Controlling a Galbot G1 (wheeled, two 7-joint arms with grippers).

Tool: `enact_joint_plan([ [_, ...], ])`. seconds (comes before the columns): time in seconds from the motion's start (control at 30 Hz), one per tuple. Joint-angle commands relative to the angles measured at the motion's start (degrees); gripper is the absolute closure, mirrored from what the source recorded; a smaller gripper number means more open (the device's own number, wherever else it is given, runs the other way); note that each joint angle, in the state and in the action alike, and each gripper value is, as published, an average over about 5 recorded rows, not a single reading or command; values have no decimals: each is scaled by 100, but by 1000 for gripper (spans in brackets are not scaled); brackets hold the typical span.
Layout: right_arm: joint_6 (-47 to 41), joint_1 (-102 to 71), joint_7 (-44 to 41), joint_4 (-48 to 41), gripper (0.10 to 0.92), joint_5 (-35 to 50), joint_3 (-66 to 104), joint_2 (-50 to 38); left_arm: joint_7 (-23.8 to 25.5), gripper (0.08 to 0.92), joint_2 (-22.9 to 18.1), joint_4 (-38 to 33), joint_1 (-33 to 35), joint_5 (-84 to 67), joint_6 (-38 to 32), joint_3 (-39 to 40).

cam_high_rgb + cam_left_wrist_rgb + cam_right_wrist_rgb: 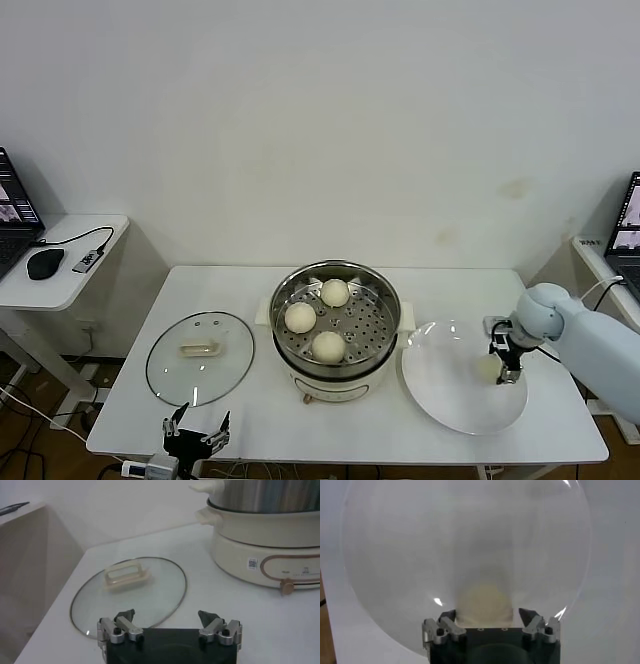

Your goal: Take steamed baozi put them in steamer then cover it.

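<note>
- Head view: three steamed baozi [328,345] already sit on the perforated tray of the steamer [336,276], mid-desk [250,425]. A fourth bun [488,367] lies on the white plate [450,400] to the steamer's right, and the right gripper [506,366] is down on it. The cover [200,357] lies flat on the desk left of the steamer, handle [199,349] up. The left gripper [197,437] waits at the desk's near edge, just in front of the cover.
- Left wrist view: the left fingers [124,622] stand spread with nothing between them. The cover [129,593] lies just ahead, the steamer's base [265,550] beyond it. The oblong handle [126,576] is the only place to take hold; its long axis runs roughly crosswise to the gripper's line of sight, so the gripper must turn about a quarter for the fingers to close across its short width. I judge the glass heavy, rigid, slippery and breakable, so it wants a level lift.
- Right wrist view: the bun [484,604] sits between the spread right fingers [532,621], on the plate [395,540]; they flank it, and I cannot tell whether they touch. It is round, with no long axis or heading, so any approach angle serves. It looks soft and light, so take it gently across its widest part; a hard squeeze would dent it.
</note>
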Motion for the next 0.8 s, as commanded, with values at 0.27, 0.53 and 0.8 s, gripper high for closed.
enact_joint_plan([
  [0.27, -243, 610, -121, 455, 471, 607, -379, -431, -12, 177, 40, -17, -49, 7, -2, 30],
  [0.53, -741, 3064, -372, 1023, 474, 1963, -2284, -483, -22, 177, 85, -207, -154, 29, 9, -36],
  [0.8, -1226, 5243, -544, 1048, 472, 3242, -3784, 418, -55, 177, 107, -382, -209, 237, 10, -62],
])
